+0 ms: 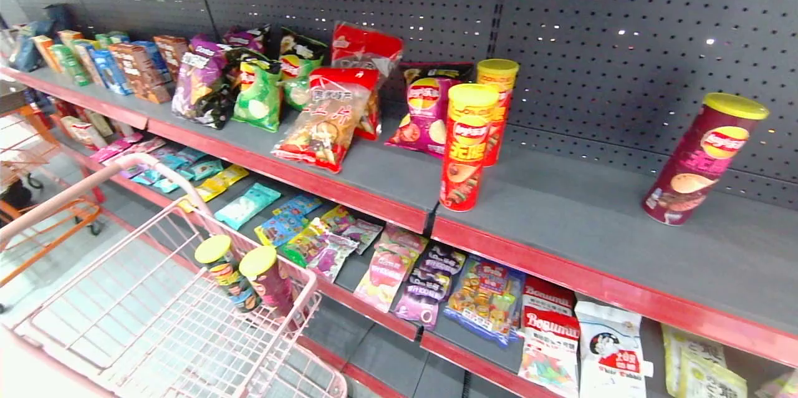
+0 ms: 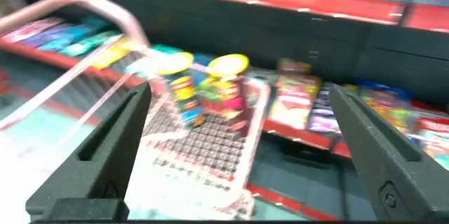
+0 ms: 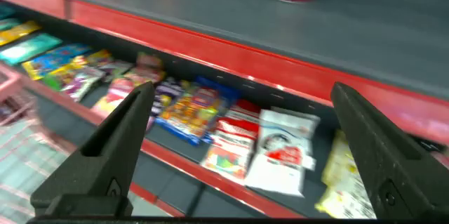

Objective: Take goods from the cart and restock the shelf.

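while two yellow-lidded cans [image 1: 269, 282] stand in the far corner of the pink cart [image 1: 283, 348], the left gripper [image 2: 238, 147] hangs released near it, the right gripper [image 3: 238, 154] released beside it.

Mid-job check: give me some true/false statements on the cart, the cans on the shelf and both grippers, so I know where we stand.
1. Two yellow-lidded cans stand in the pink cart. True.
2. The left gripper holds a can. False: its fingers are open with nothing between them.
3. A dark red can stands alone at the right of the upper shelf. True.
4. The two red cans on that shelf lie on their sides. False: both stand upright, one behind the other.
5. The right gripper is shut. False: its fingers are spread apart and empty.
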Motion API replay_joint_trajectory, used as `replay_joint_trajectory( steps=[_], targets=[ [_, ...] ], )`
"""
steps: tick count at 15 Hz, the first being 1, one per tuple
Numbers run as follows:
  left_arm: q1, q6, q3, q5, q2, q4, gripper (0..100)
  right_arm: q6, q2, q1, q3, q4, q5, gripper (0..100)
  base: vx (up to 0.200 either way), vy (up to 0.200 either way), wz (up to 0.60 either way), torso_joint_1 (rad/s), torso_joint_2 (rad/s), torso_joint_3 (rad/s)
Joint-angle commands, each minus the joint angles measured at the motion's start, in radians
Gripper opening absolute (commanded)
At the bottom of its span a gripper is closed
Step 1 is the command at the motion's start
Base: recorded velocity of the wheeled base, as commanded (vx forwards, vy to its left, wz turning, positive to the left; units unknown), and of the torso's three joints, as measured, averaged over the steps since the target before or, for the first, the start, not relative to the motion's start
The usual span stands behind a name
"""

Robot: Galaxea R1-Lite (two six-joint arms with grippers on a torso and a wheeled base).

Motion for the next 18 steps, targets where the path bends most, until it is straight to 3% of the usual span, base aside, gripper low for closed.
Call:
replay_joint_trajectory(
  steps=[1,3,8,18],
  targets=[
    [0.0,-0.001,0.0,0.0,0.001,0.0,100,0.0,0.001,0.0,0.0,0.0,0.0,100,0.0,0.0,0.6,0.007,0.0,0.007],
    [0.0,-0.001,0.0,0.0,0.001,0.0,100,0.001,0.001,0.0,0.0,0.0,0.0,100,0.0,0.0,0.6,0.005,0.0,-0.002],
    [0.0,-0.001,0.0,0.0,0.001,0.0,100,0.007,0.001,0.0,0.0,0.0,0.0,100,0.0,0.0,0.0,-0.008,0.02,0.015],
    [0.0,0.001,0.0,-0.001,0.001,0.0,100,0.01,0.001,0.0,0.0,0.0,-0.001,100,0.0,0.0,0.0,-0.14,0.36,0.209]
  ],
)
